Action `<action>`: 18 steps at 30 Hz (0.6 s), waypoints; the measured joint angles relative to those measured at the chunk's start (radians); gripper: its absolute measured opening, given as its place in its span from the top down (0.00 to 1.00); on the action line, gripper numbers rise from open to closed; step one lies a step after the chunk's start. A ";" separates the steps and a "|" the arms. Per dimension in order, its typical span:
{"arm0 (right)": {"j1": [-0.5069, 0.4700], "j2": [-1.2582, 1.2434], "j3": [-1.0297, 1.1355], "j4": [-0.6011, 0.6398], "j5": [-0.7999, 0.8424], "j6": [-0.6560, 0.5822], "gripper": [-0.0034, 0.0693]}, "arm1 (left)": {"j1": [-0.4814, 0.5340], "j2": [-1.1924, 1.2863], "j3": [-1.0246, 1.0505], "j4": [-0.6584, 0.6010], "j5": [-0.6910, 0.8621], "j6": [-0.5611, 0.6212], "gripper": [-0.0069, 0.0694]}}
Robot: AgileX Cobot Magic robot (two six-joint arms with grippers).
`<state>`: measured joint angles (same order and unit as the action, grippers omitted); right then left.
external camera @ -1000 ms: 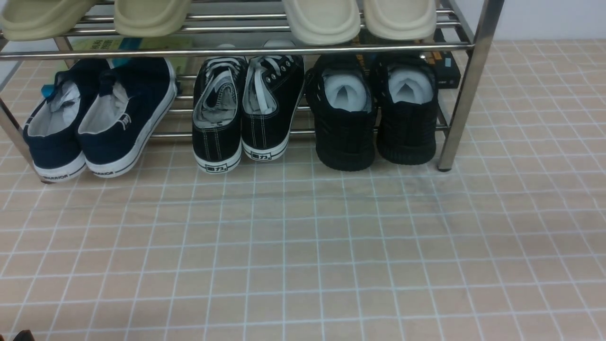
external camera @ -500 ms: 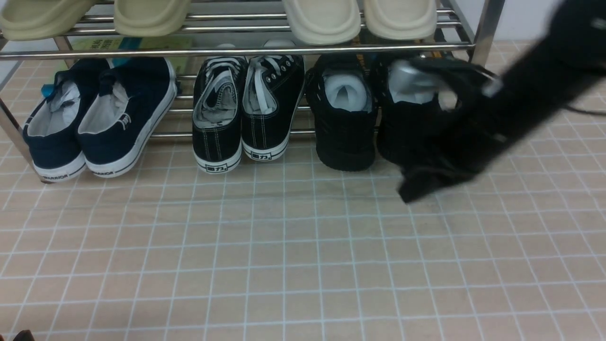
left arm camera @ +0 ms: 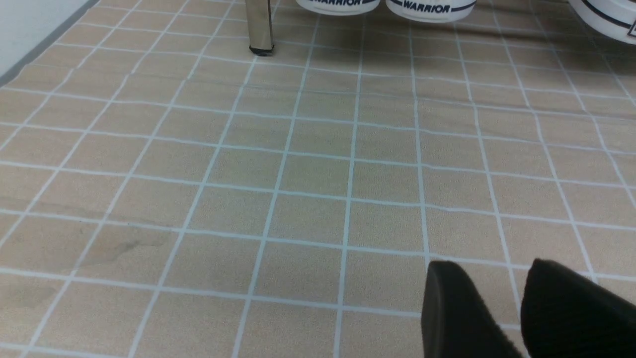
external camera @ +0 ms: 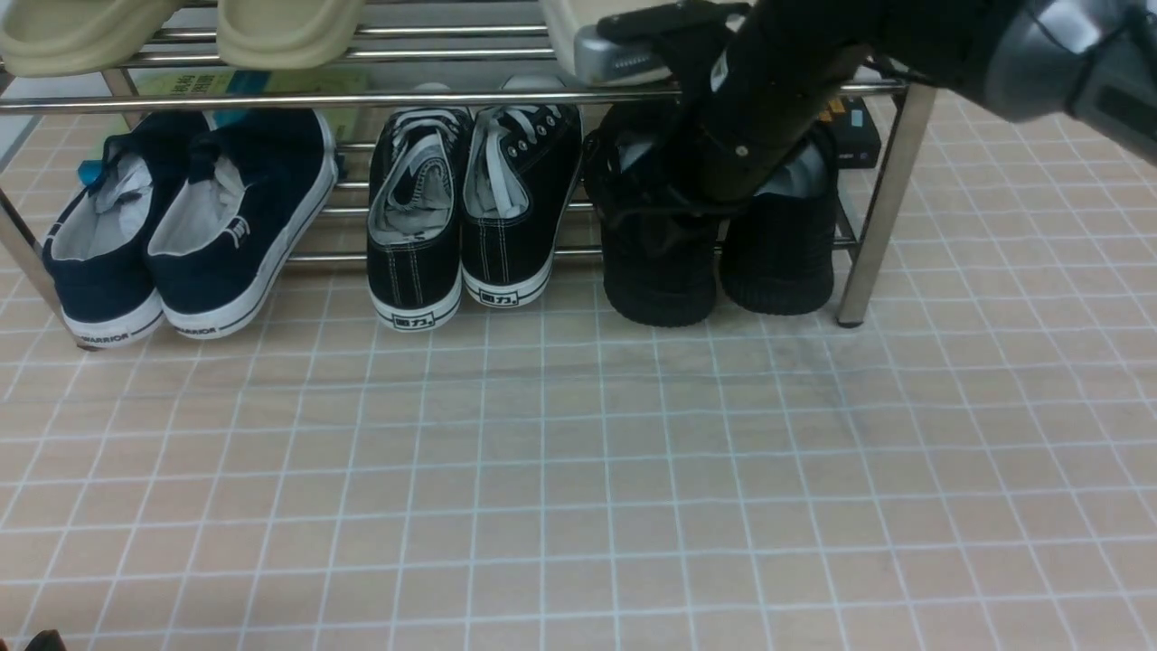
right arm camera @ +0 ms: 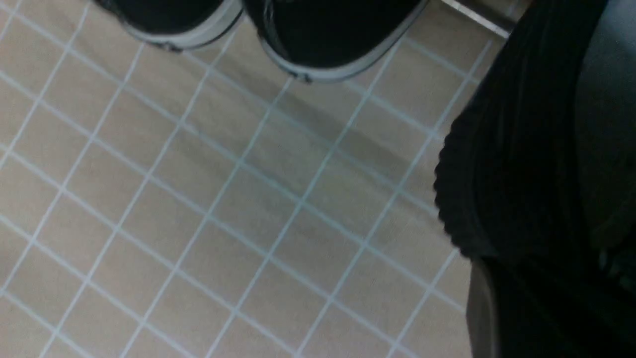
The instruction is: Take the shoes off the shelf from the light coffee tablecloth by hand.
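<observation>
Right claw (external camera: 637, 212) over knit sneakers (external camera: 664, 271); heels toward 6 o'clock.

Right arm nearer; jaw spread unclear, black on black.

In the front view, the right arm (external camera: 777, 99) partly covers the black knit sneakers (external camera: 664, 280) at upper right; the beige clogs (external camera: 289, 32) are cut off by the top edge.
</observation>
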<state>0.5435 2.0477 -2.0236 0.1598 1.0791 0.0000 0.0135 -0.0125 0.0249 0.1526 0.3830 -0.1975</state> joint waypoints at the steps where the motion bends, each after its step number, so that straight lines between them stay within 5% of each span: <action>1: 0.000 0.002 -0.015 -0.011 -0.025 0.000 0.82 | 0.000 0.000 0.000 0.000 0.000 0.000 0.59; 13: 0.000 0.046 -0.024 -0.103 -0.181 0.014 0.48 | 0.000 0.000 0.000 0.000 0.000 0.000 0.59; 18: 0.000 0.107 -0.024 -0.122 -0.227 0.014 0.43 | 0.000 0.000 0.000 0.000 0.000 0.000 0.59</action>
<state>0.5435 2.1548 -2.0481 0.0381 0.8525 0.0136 0.0135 -0.0125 0.0249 0.1526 0.3830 -0.1975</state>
